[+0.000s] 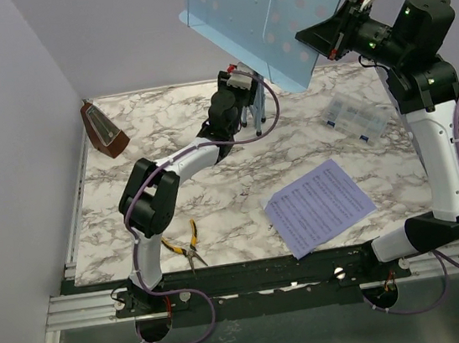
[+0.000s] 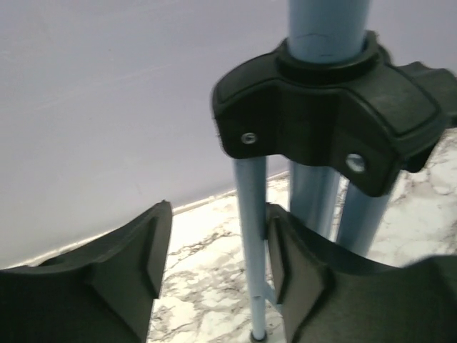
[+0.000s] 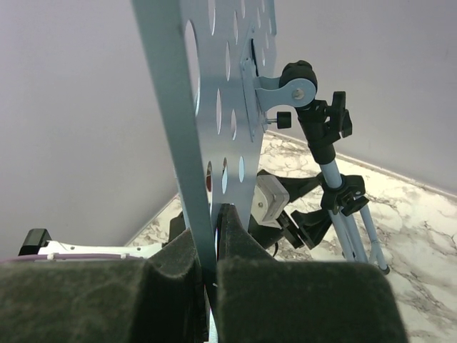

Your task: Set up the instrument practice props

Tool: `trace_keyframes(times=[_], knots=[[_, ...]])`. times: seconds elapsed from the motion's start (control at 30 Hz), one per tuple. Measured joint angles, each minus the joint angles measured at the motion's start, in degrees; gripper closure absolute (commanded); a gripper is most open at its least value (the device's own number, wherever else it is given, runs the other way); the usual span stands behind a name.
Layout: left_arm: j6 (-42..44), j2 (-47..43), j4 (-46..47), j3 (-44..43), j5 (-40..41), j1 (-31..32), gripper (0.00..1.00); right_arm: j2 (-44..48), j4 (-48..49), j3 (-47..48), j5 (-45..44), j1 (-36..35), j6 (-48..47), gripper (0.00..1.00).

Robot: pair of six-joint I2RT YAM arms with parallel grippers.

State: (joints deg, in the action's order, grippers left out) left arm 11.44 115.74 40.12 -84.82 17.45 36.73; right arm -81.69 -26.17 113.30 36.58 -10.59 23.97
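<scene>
Here, music stand (image 1: 276, 9): light blue perforated desk, tilted, its edge pinched by the closed right gripper (image 3: 214, 223).
Tripod leg (image 2: 251, 243): the left wrist view alone shows it inside the parted left gripper (image 2: 218, 232).
Sheet of music (image 1: 318, 204): pale, flat, well apart from both grippers.
Metronome (image 1: 106, 130): brown pyramid, well left of the left gripper.

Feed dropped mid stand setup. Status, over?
Right gripper shut on stand desk edge. Left gripper open, one stand leg between fingers. Sheet music flat on table, metronome far left. Pliers, plastic box clear of stand.
</scene>
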Motion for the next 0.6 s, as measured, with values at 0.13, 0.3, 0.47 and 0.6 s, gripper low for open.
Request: trace_keyframes(times=[0.13, 0.3, 0.47, 0.6], knots=[[-0.9, 0.0, 0.0, 0.0, -0.1, -0.2, 0.30, 0.0, -0.1, 0.1, 0.0, 0.1, 0.7, 1.00], [-1.2, 2.3, -1.1, -4.0, 1.2, -0.3, 0.23, 0.0, 0.3, 0.0, 0.0, 0.2, 2.4, 0.99], [-1.4, 6.8, -1.3, -9.8, 1.5, -0.1, 0.66, 0.1, 1.1, -0.8, -0.3, 0.6, 2.3, 0.99], [-1.4, 6.4, -1.5, -8.7, -2.1, 0.0, 0.91, 0.2, 2.9, -2.6, -0.2, 0.5, 2.3, 0.99]])
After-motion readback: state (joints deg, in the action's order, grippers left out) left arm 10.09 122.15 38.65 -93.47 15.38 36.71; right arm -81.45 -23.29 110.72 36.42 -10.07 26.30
